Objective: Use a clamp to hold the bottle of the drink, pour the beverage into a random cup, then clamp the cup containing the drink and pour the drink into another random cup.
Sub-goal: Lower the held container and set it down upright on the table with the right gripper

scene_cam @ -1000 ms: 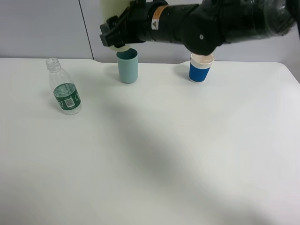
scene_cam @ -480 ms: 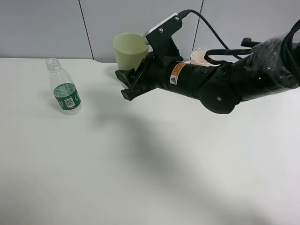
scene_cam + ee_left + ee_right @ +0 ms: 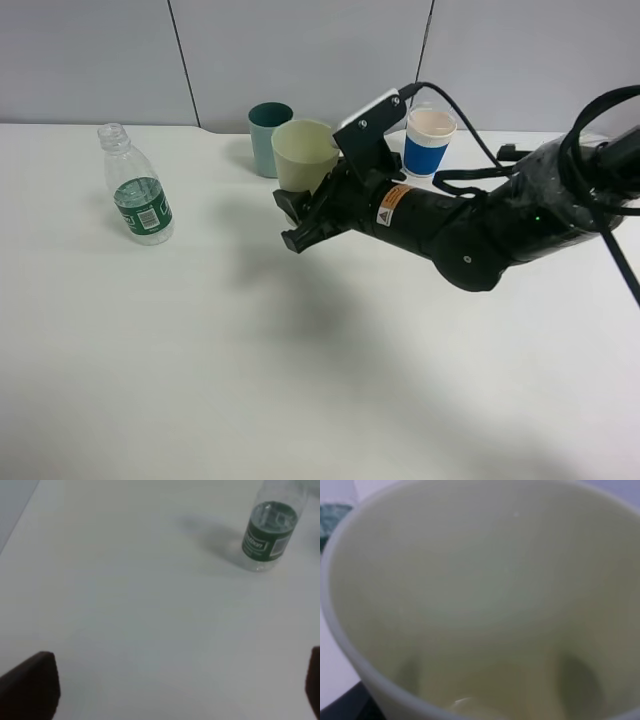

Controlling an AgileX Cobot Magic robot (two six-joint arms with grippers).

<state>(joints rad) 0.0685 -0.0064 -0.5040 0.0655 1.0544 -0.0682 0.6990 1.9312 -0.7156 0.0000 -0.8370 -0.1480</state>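
The bottle of the drink [image 3: 137,200] stands uncapped at the table's left, and it also shows in the left wrist view [image 3: 270,530]. My right gripper [image 3: 303,212] is shut on the lower part of the pale yellow-green cup [image 3: 305,155], which it holds upright just right of and in front of the teal cup [image 3: 268,137]. The yellow-green cup's inside [image 3: 485,595] fills the right wrist view, and I cannot tell whether any beverage is in it. My left gripper [image 3: 172,687] is open over bare table, well apart from the bottle.
A white cup with a blue band [image 3: 430,142] stands behind my right arm [image 3: 480,225], which reaches in from the right across the table's middle. The white table [image 3: 300,380] stretches toward the front.
My right arm has swung the yellow-green cup away from above the teal cup, kept it upright and lowered it in front of and to the right of that cup. The bottle has not moved.
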